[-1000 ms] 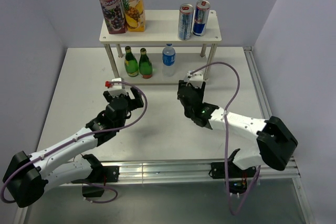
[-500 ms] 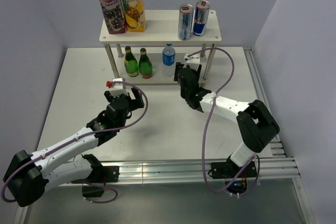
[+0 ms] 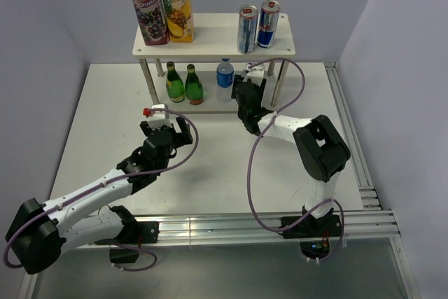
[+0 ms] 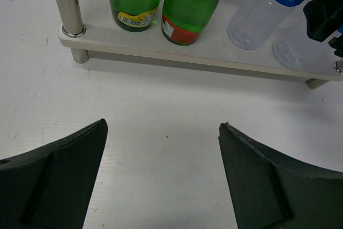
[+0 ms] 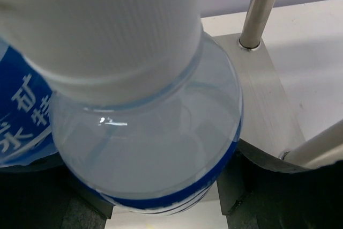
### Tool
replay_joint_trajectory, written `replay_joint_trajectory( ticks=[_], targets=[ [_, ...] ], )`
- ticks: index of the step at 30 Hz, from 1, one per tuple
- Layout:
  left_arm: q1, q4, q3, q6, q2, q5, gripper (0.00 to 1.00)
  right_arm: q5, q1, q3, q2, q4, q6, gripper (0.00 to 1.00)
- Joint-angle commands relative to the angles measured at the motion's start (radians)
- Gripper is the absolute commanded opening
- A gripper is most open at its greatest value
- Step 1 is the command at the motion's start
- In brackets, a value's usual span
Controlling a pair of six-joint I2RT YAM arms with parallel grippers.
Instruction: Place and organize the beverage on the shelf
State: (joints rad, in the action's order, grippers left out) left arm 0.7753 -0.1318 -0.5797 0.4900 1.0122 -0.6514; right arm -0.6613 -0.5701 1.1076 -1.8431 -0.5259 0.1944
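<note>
**Water bottle in the right pincer at the lower tier**

My right pincer (image 5: 144,207) is closed partway around a clear plastic water bottle (image 5: 144,148) with a white ribbed cap and a blue label. A dark finger (image 5: 37,202) sits against each side of the body, below the shoulder. The bottle stands upright between them at the right end of the lower board of the white two-tier shelf (image 5: 262,95). I cannot tell whether its base already rests fully on the board. A round metal post (image 5: 261,9) rises just beyond and to the right of the pincer.

Judging by its look, the bottle is full, so it should feel moderately heavy. The wall is thin and smooth, so it will probably dent under a hard squeeze and slide under a weak one. I would hold the straight, labelled part of the body rather than the tapering shoulder or the cap.

Just to the pincer's left stands a second clear water bottle (image 3: 225,75), and further left are two green glass bottles (image 3: 183,85). On the board above the pincer are two slim metal cans (image 3: 257,27), and at the far left end are two tall juice cartons (image 3: 161,5).

My left pincer (image 4: 162,126) is well away from all this, out over the table. It is spread wide and holds nothing.
</note>
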Motion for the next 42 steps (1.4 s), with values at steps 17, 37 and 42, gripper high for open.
replay_joint_trajectory(
  ticks=[17,37,42],
  targets=[
    [-0.005,-0.038,-0.006,-0.018,0.019,0.002,0.91,-0.054,0.019,0.055,-0.021,-0.244,-0.047,0.38],
    [-0.004,-0.029,-0.005,-0.018,-0.007,0.006,0.9,-0.141,-0.074,-0.219,0.281,-0.18,0.01,1.0],
    [-0.005,-0.02,-0.008,-0.014,-0.009,-0.005,0.9,-0.222,-0.215,-0.322,0.441,-0.102,0.017,1.0]
  ],
)
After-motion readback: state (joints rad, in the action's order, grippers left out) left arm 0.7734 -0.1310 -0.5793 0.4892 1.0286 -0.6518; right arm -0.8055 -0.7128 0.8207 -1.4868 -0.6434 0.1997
